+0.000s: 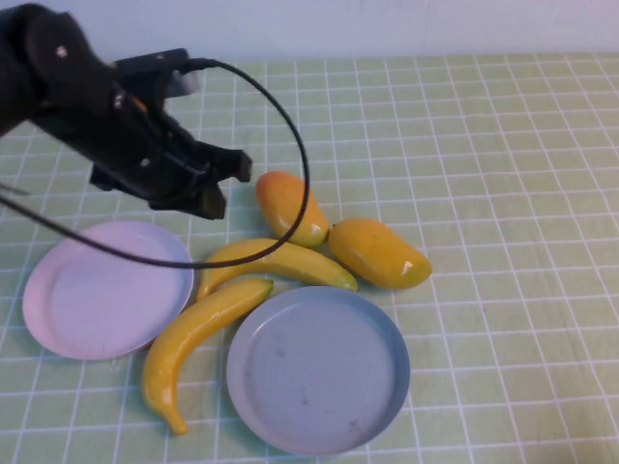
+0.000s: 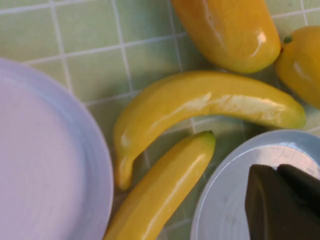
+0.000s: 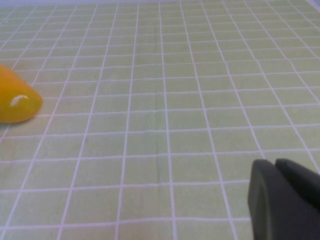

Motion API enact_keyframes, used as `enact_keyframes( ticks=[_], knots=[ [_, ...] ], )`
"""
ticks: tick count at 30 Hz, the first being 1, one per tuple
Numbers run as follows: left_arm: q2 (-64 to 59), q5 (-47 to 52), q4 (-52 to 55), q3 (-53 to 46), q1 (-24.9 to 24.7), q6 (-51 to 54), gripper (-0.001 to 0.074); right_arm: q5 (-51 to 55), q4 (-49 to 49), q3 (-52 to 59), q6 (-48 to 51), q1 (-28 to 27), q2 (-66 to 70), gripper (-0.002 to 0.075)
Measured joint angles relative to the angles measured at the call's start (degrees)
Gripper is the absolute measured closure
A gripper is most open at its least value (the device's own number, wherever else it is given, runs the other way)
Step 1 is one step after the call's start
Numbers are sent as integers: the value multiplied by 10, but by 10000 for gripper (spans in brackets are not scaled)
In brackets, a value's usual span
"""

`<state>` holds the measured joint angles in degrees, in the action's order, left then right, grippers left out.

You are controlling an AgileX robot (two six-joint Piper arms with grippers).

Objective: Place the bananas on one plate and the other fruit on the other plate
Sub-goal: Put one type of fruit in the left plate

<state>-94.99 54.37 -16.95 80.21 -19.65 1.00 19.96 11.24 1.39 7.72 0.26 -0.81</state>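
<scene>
Two bananas lie on the cloth between the plates, one (image 1: 280,261) above the other (image 1: 198,338); both show in the left wrist view (image 2: 200,105) (image 2: 165,190). Two mangoes (image 1: 290,208) (image 1: 379,253) lie just behind them. The grey-blue plate (image 1: 319,372) and the pale pink plate (image 1: 102,290) are both empty. My left gripper (image 1: 224,184) hovers behind the pink plate, left of the nearer mango, shut and empty; it also shows in the left wrist view (image 2: 282,200). My right gripper (image 3: 282,200) shows only in the right wrist view, shut and empty over bare cloth.
A green checked cloth (image 1: 503,174) covers the table. A black cable (image 1: 290,126) loops from the left arm over the mango and banana. The right wrist view shows one mango's end (image 3: 15,100) far off to the side.
</scene>
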Motion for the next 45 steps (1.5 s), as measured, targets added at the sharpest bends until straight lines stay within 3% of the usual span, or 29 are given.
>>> enact_keyframes(
  ticks=[6,12,15,20,23,28,45],
  knots=[
    [-161,115,17,219,-57,-20,738,0,0,0,0,0,0,742],
    [-241,156,34,357,-74,-33,700,0,0,0,0,0,0,741],
    [-247,160,55,380,-74,-34,571,0,0,0,0,0,0,741],
    [-249,164,81,384,-74,-64,218,0,0,0,0,0,0,742],
    [-257,165,85,385,-73,-115,127,0,0,0,0,0,0,742],
    [-282,147,86,385,-74,-164,94,0,0,0,0,0,0,741],
    [-347,120,107,390,-78,-173,89,0,0,0,0,0,0,742]
  ],
)
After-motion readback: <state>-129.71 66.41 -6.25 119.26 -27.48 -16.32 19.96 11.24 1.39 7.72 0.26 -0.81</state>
